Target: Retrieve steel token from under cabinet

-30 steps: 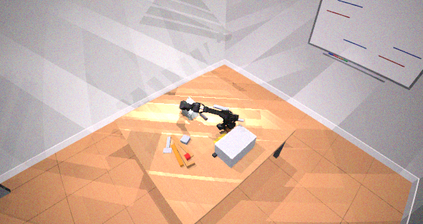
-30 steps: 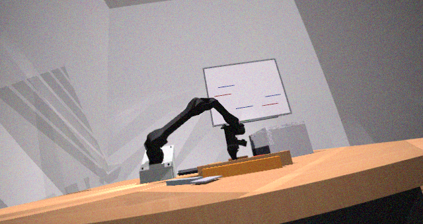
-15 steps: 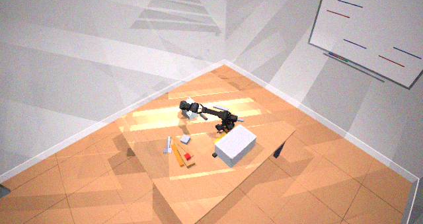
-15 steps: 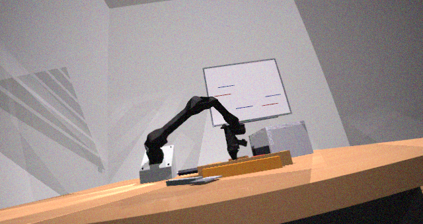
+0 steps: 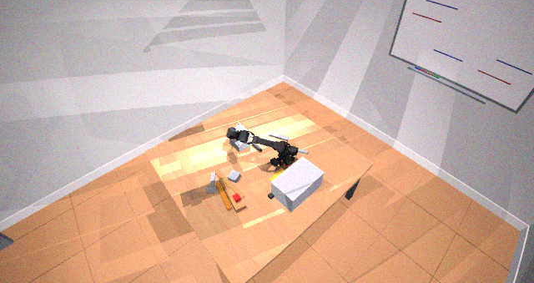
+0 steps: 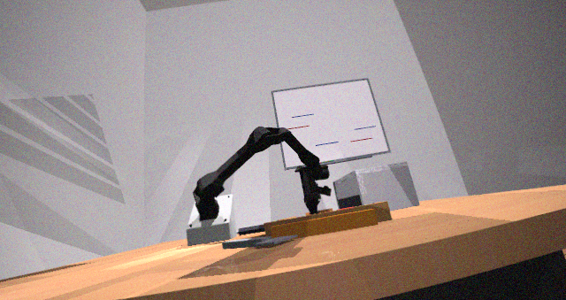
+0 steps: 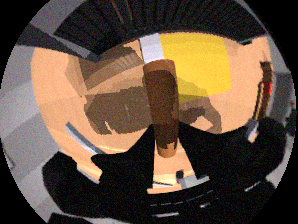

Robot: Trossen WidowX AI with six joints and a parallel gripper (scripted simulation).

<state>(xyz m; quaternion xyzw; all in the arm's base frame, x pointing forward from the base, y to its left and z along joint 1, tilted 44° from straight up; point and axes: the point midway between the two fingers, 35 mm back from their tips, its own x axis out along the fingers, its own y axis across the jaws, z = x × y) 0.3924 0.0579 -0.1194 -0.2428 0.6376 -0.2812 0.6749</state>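
My gripper is shut on a brown stick with a pale grey tip. It is low over the table, just in front of the white cabinet. In the wrist view the stick points at the cabinet's dark slotted base, with its tip at the left edge of the yellow marked area. I cannot see the steel token in any view.
A wooden tray with a red block lies left of the cabinet, with a grey block and a grey bracket beside it. Grey bars lie behind the arm. Dark flat plates lie near the arm's base.
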